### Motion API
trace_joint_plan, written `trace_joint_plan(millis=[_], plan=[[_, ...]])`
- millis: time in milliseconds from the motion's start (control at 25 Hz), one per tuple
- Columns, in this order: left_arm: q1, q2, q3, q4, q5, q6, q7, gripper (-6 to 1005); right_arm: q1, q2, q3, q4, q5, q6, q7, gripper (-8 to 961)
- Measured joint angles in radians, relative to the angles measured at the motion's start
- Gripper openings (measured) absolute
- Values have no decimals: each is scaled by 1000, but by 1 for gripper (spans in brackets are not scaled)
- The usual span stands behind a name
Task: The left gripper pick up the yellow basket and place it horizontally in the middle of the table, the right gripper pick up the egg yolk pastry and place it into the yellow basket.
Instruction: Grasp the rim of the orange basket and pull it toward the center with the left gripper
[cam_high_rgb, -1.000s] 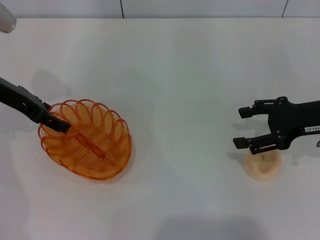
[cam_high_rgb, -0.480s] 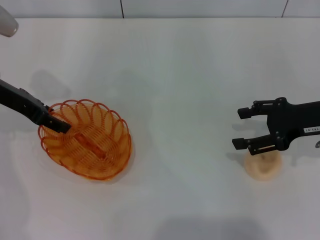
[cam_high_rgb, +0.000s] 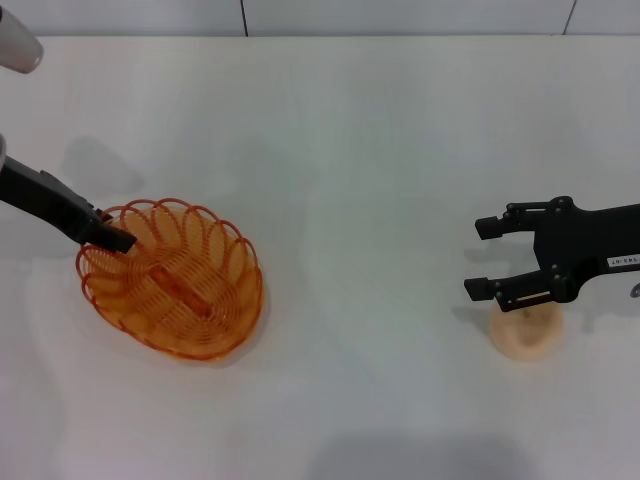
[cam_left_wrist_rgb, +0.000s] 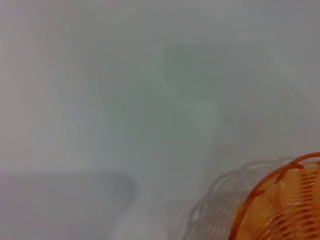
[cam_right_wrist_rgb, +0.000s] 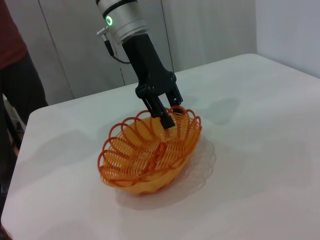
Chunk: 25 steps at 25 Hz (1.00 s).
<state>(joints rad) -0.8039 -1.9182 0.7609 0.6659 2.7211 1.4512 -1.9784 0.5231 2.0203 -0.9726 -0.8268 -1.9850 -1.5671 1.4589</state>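
The yellow basket (cam_high_rgb: 172, 282) lies on the white table (cam_high_rgb: 360, 150) at the left, its long axis slanting. My left gripper (cam_high_rgb: 112, 238) is closing on the basket's far-left rim. The right wrist view shows its fingers (cam_right_wrist_rgb: 165, 116) on either side of the rim of the basket (cam_right_wrist_rgb: 150, 152). A piece of the rim shows in the left wrist view (cam_left_wrist_rgb: 280, 210). My right gripper (cam_high_rgb: 487, 257) is open and empty at the right. It hovers just beyond the egg yolk pastry (cam_high_rgb: 528, 332), which lies on the table partly under its near finger.
The table's far edge meets a grey wall (cam_high_rgb: 400, 15). A person in dark red (cam_right_wrist_rgb: 15, 60) stands beyond the table's far corner in the right wrist view. Bare table lies between the basket and the pastry.
My left arm has shifted slightly toward the far side, still on the basket's rim. The basket has barely moved. The right gripper and the pastry have not moved.
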Motion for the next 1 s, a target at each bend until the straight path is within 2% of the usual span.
trace_joint_plan(millis=[360, 1000], plan=[[-4, -1, 0, 1, 7, -6, -3, 447, 0, 0, 0, 0, 1, 1, 0, 832], [-7, -9, 0, 1, 8, -14, 3, 278, -1, -3, 0, 0, 14, -1, -1, 832]])
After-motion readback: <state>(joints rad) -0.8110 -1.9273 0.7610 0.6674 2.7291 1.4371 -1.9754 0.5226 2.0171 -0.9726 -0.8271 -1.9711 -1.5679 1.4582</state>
